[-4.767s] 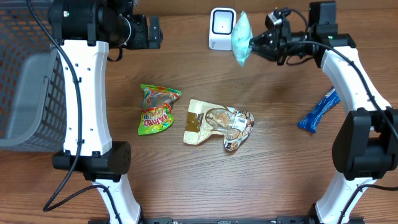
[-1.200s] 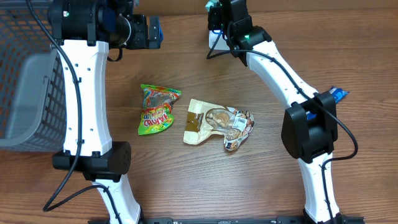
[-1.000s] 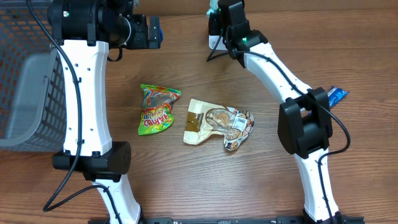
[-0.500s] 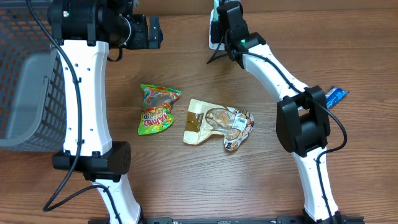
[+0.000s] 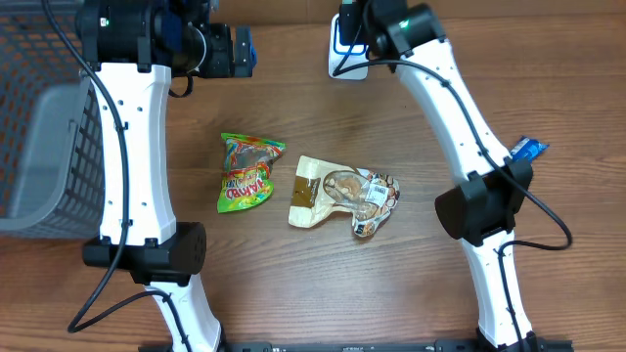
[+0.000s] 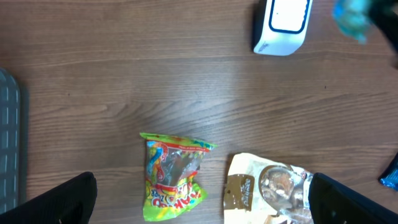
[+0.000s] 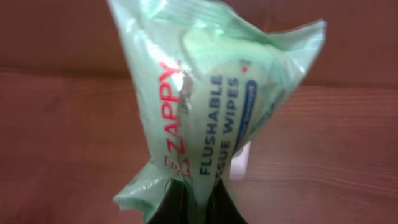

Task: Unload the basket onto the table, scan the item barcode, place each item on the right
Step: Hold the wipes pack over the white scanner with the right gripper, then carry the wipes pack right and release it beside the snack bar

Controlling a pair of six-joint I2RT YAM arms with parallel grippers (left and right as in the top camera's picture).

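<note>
— Wooden tabletop [image 5: 323,117], scanner [image 5: 342,54] at its far edge. Where's the wipes pack [image 7: 211,106]?
— Pinched in the right claw [image 7: 191,202], long axis straight out from it, just at the scanner. Left claw [image 5: 233,51] gapes empty, farther off.

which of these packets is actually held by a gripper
The pale green Zappy wipes pack, pinched in the right gripper; the green-yellow snack bag, the brown pouch and the blue wrapper all lie loose on the table.
</note>
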